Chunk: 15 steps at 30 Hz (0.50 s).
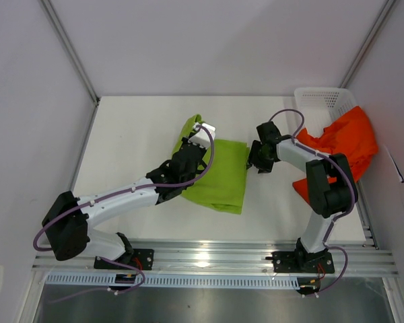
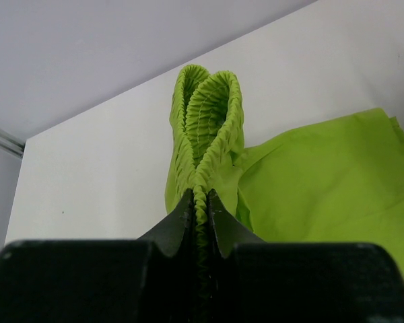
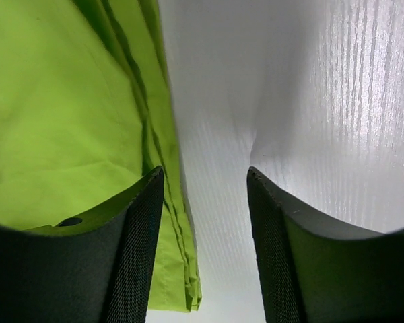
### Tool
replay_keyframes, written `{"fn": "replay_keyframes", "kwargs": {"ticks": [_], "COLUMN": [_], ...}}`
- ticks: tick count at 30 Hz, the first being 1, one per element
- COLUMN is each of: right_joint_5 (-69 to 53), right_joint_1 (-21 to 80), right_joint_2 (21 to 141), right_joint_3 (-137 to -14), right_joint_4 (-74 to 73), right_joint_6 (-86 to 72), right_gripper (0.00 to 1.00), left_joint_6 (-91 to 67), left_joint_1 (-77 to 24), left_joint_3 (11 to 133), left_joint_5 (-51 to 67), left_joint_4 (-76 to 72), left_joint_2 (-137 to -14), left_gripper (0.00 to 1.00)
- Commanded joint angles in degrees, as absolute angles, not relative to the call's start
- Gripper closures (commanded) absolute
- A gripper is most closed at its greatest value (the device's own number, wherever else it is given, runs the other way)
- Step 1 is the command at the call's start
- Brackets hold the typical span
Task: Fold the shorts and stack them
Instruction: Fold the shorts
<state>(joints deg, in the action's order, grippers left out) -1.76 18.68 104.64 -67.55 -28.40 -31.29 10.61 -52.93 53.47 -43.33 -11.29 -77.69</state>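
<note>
The lime green shorts (image 1: 222, 176) lie partly folded in the middle of the table. My left gripper (image 1: 194, 149) is shut on their gathered elastic waistband (image 2: 205, 134) and holds it raised above the table at the cloth's far left corner. My right gripper (image 1: 255, 163) is open and empty, low over the table at the shorts' right edge (image 3: 168, 202), with one finger (image 3: 131, 222) over the hem and the other over bare table. The orange-red shorts (image 1: 340, 145) hang crumpled over the basket at the right.
A white plastic mesh basket (image 1: 320, 101) stands at the back right corner, part covered by the orange-red shorts. White walls with metal posts enclose the table. An aluminium rail (image 1: 215, 256) runs along the near edge.
</note>
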Motion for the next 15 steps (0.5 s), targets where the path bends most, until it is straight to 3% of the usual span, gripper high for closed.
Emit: {"fn": "replay_keyframes", "kwargs": {"ticks": [1,11,15], "right_joint_5": [-1.7,-4.0,-3.0], "right_joint_1": [18.9,21.0,21.9], "right_joint_2": [101.0,107.8,109.6], "right_joint_3": [-67.8,-70.6,-70.9], "right_joint_4": [-24.8,-24.0,-23.4], "right_joint_6": [-32.1,-32.1,-32.3], "right_gripper": [0.45,0.46,0.53], "left_joint_6": [10.6,10.5,10.5], "left_joint_1": [-53.4,-53.4,-53.5], "left_joint_3": [55.6,55.7,55.3], "left_joint_5": [-43.1,-42.9,-42.6], "left_joint_4": [-13.8,-13.8,-13.8], "left_joint_2": [-75.7,-75.8,-76.3], "left_gripper": [1.00,1.00,1.00]}}
